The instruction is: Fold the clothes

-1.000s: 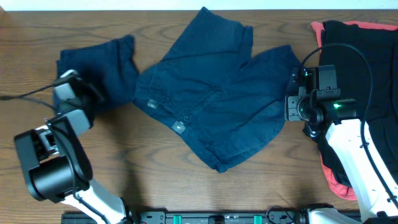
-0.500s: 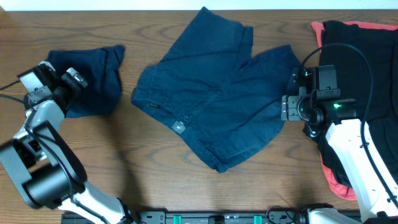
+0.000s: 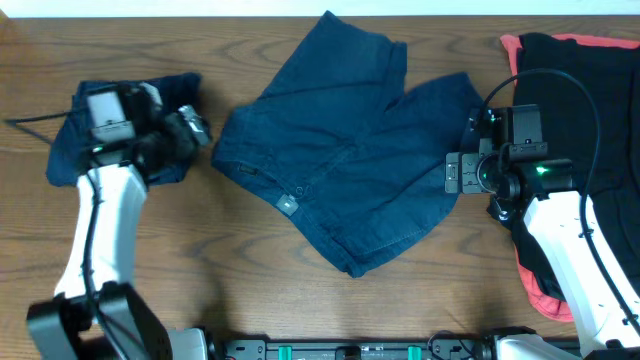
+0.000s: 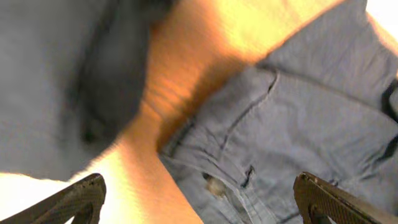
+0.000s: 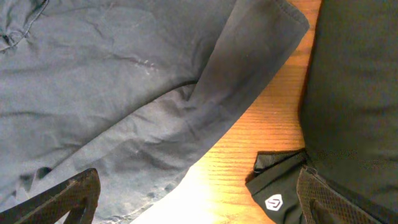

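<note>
I'm looking at a brown wood-grain table (image 3: pixel 250 290). The spread navy shorts (image 3: pixel 350 170) lie flat on it, from the middle up to the far edge, with the waistband facing the left edge. The folded navy shorts (image 3: pixel 62 160) lie near the left edge, toward the far-left corner. A black garment (image 3: pixel 590 90) with a coral-red border (image 3: pixel 512 45) lies along the right edge. My right wrist view shows a strip of bare wood between it and the spread pair.

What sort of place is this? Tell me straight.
Probably a robot test bench, not a home: left arm and right arm at a wooden table, navy shorts spread between them, black-and-red garment pile beside.
</note>
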`<state>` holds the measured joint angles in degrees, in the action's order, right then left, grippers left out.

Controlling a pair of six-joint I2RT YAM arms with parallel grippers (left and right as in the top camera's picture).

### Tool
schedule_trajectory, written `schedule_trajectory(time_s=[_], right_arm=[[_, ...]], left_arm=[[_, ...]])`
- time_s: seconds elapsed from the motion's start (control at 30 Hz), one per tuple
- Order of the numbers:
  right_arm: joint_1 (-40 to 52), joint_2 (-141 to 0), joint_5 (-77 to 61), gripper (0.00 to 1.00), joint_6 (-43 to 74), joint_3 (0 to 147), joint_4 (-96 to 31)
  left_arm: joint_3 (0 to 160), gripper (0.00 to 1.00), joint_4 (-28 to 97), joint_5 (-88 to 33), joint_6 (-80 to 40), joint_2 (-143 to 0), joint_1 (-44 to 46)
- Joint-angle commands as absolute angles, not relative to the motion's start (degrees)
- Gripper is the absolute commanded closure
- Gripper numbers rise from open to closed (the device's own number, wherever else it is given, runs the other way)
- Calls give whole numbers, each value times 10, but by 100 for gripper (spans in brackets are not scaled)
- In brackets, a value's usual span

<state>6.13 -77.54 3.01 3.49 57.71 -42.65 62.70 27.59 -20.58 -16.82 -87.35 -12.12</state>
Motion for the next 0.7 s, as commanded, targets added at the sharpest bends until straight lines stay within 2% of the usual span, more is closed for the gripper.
schedule_trajectory(time_s=[0.0,0.43,0.47,0.5,0.57,0.6,0.67], right_arm=[[55,-770,25,1,38,586,-427],[55,-770,25,1,38,586,-427],[55,-770,25,1,38,586,-427],[55,-770,25,1,38,586,-427],[55,-770,26,1,38,586,-427],[55,-770,26,1,38,586,-429],[55,-770,26,1,38,586,-431]], left_arm=[[602,2,279,-205,-240,-919,-101],[601,0,172,-203,-243,-1066,-54],[601,11,156,-203,-243,-1072,-54],[601,30,136,-201,-243,-1076,-54],[601,77,97,-199,-243,-1079,-54],[601,94,79,-199,-243,-1079,-54],[607,94,45,-199,-243,-1079,-54]])
